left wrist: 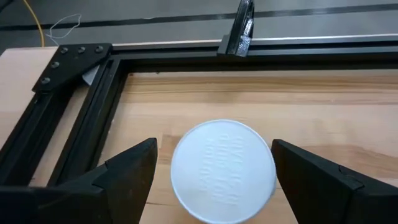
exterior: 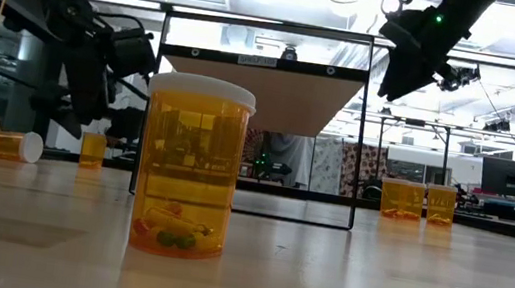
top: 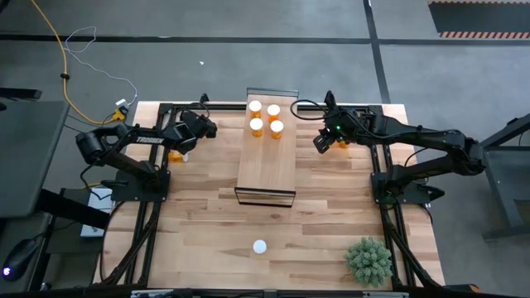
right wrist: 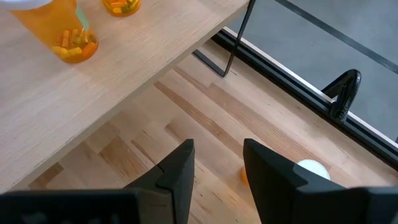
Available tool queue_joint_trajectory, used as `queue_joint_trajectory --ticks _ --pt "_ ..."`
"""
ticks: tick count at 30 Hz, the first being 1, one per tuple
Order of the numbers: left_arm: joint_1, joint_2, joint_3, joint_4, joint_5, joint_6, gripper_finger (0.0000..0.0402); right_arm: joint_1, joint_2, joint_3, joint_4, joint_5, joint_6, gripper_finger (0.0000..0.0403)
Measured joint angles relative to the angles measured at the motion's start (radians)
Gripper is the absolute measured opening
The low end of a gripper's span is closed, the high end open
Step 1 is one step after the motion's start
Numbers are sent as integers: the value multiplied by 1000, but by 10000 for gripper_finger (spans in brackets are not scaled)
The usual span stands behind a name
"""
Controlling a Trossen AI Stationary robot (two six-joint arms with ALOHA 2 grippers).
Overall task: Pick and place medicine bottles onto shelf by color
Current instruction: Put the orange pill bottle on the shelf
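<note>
The shelf [top: 267, 161] runs down the table's middle, with several orange medicine bottles [top: 265, 117] upright on its far end. My left gripper [left wrist: 214, 146] is open at the far left. Its fingers stand on either side of an upright bottle's white cap [left wrist: 222, 171] without touching it; that bottle [exterior: 92, 148] stands on the table. My right gripper [right wrist: 217, 146] hangs high, right of the shelf [right wrist: 124, 81], its fingers a narrow gap apart with nothing between them. A bottle's white cap [right wrist: 311, 169] shows on the table beneath it.
Another bottle [exterior: 10, 144] lies on its side at the far left. Three bottles [exterior: 419, 200] stand right of the shelf. One upright bottle [exterior: 191, 165] stands near the table's near edge, its white cap [top: 260, 246] showing from above. A green plant [top: 368, 261] sits at the near right.
</note>
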Motion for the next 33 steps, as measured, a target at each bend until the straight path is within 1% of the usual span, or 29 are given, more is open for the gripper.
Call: queue_joint_trajectory --ticks 3,13,24,28,33 --pt "0 0 0 0 9 0 294 0 0 0 0 0 0 131" --pt "2 0 0 50 57 12 242 0 0 0 0 0 0 131" --pt "1 -1 0 81 94 20 220 0 0 0 0 0 11 131" --pt "1 -1 0 106 140 60 211 0 0 0 0 0 18 131" --pt "1 -1 0 109 148 60 208 0 0 0 0 0 18 131"
